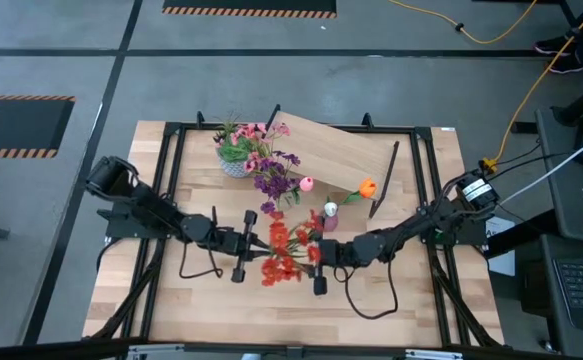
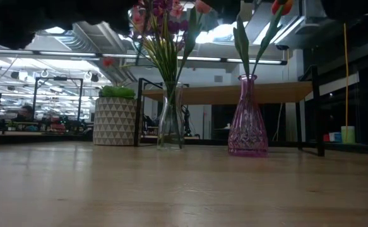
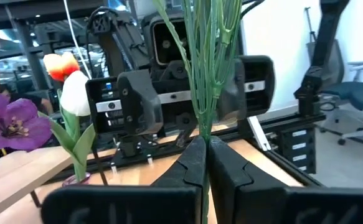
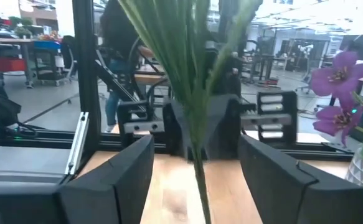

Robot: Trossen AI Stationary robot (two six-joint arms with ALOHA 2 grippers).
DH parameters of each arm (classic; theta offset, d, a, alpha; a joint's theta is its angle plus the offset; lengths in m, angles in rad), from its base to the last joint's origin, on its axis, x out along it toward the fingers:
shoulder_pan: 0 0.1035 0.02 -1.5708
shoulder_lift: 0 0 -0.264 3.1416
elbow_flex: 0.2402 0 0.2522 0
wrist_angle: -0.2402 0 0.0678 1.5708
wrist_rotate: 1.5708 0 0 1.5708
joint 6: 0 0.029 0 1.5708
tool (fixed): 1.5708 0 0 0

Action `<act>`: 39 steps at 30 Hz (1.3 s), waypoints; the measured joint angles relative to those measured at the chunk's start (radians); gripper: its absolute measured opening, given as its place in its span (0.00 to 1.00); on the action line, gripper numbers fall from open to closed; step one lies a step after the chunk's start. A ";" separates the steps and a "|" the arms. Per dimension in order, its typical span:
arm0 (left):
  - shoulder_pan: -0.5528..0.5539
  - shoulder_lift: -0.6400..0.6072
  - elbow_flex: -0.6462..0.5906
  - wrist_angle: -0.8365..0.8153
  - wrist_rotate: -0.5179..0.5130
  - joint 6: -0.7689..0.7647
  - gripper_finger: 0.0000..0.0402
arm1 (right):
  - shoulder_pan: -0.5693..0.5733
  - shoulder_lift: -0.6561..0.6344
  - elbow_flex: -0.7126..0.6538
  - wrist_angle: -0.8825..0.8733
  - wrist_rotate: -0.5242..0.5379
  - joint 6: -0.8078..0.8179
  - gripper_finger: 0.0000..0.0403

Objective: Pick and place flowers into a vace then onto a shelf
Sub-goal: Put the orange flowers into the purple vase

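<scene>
A red-orange bunch point(image 1: 286, 252) of flowers stands upright in mid-air between my two grippers at the table's middle. My left gripper point(image 1: 261, 240) is shut on its green stems point(image 3: 206, 87). My right gripper point(image 4: 197, 180) faces it from the table's right, open, one finger on either side of the stems point(image 4: 197, 168) without touching them. Behind stand a pink vase point(image 2: 247, 116) with white and orange blooms, a clear vase point(image 2: 170, 116) with pink and purple flowers, and the shelf point(image 1: 336, 155). My left gripper pinches the bunch's green stems point(image 3: 205, 127) between its two fingers, low on the stems. The fingers come in about level from the table's left and lie across the stems. The bunch rises upright above the fingers, clear of the table.
A green plant in a white patterned pot point(image 2: 115, 120) stands at the far left beside the clear vase. The shelf's black legs point(image 1: 386, 180) stand at both its ends. The bare wooden tabletop point(image 1: 221, 310) lies toward the near edge.
</scene>
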State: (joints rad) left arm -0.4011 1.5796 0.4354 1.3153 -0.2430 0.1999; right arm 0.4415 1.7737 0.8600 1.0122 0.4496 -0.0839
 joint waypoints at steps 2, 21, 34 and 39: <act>0.009 0.025 0.022 -0.002 0.001 0.000 0.01 | -0.006 0.000 0.000 0.002 -0.007 0.004 0.59; 0.028 0.091 0.112 -0.002 0.036 0.047 0.01 | -0.007 0.000 0.000 0.010 -0.007 -0.019 0.53; 0.009 0.090 0.112 -0.005 0.029 0.057 0.01 | -0.006 0.000 0.000 0.016 -0.007 -0.033 0.53; 0.009 0.090 0.112 -0.002 0.028 0.057 0.01 | -0.004 0.000 0.000 0.021 -0.008 -0.033 0.53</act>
State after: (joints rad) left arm -0.3920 1.6695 0.5472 1.3132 -0.2146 0.2573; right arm 0.4376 1.7737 0.8600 1.0333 0.4419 -0.1173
